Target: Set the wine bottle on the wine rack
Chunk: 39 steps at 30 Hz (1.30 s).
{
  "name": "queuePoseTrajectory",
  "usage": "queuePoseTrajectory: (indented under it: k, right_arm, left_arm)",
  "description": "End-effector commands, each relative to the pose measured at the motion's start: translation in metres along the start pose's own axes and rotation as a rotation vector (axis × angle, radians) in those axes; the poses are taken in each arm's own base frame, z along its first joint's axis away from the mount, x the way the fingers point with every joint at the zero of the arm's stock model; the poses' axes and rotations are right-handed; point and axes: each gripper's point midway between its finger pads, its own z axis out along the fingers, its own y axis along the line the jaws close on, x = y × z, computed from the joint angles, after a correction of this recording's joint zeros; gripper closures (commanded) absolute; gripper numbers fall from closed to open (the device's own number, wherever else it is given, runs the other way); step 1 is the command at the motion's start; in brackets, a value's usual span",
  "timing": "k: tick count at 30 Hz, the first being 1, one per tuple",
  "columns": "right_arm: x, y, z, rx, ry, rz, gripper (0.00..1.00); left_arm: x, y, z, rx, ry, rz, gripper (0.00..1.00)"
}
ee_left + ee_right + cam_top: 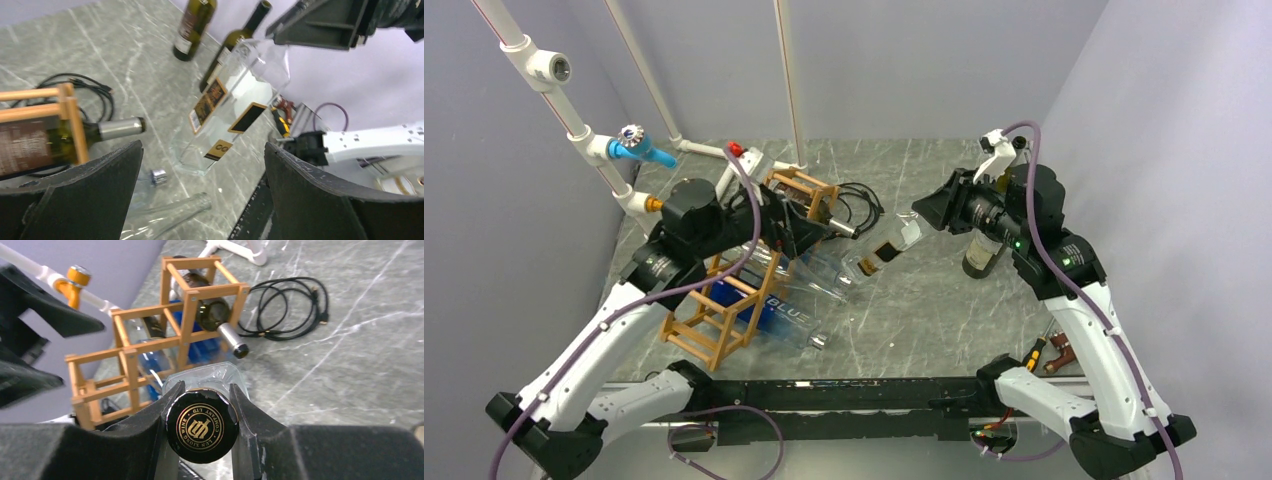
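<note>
Nearest: clear bottle (202, 426), clamped by cap in right gripper (201, 400), not yet racked. Empty, spread: left gripper (202, 150). Insertion into wine rack (131, 347), upper left, judged remaining.

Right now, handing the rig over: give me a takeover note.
Left claw: open, empty, facing the clear bottle.
Right claw: shut on that bottle's black cap; bottle tilted, base well above the table, short of the wine rack.
Done: green wine bottle already in an upper cell, blue-labelled bottle in a lower one.
To do: carry the clear bottle to a free cell, release.
</note>
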Motion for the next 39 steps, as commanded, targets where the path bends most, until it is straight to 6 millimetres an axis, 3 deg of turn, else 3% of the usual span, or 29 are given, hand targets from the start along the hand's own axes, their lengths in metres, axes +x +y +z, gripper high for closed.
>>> queuePoseTrajectory:
  k: [1,6,8,13,17,21,31,33,37,39]
  right_arm:
    - [-0.064,0.059,-0.030,-0.207,-0.206,0.104,1.00]
    - [-0.073,0.079,-0.033,-0.309,-0.218,0.187,1.00]
    - [-0.072,0.088,-0.031,-0.369,-0.194,0.215,1.00]
    - [-0.072,0.101,-0.031,-0.453,-0.176,0.280,1.00]
    - [-0.075,0.110,-0.033,-0.510,-0.169,0.299,1.00]
    - [-0.076,0.119,-0.033,-0.570,-0.151,0.307,1.00]
    - [-0.072,0.133,-0.020,-0.651,-0.129,0.370,1.00]
    - [-0.069,0.136,-0.018,-0.664,-0.119,0.374,1.00]
    - [-0.061,0.144,-0.016,-0.705,-0.101,0.356,1.00]
    - [-0.055,0.143,-0.013,-0.707,-0.095,0.305,1.00]
  left_arm:
    - [-0.011,-0.035,0.005,0.076,-0.091,0.086,0.01]
    - [-0.010,-0.051,0.008,-0.021,-0.182,0.305,0.00]
    - [-0.004,-0.063,0.013,-0.024,-0.132,0.384,0.00]
    - [0.016,-0.067,0.024,-0.103,-0.001,0.556,0.00]
    - [0.027,-0.051,0.025,-0.219,0.048,0.615,0.00]
    - [0.024,-0.031,0.009,-0.334,0.073,0.606,0.00]
    - [0.045,-0.020,-0.002,-0.338,0.135,0.620,0.01]
    - [0.044,-0.017,-0.004,-0.351,0.144,0.633,0.07]
    - [0.040,-0.009,-0.010,-0.402,0.154,0.650,0.56]
    - [0.039,-0.006,-0.016,-0.420,0.168,0.648,0.88]
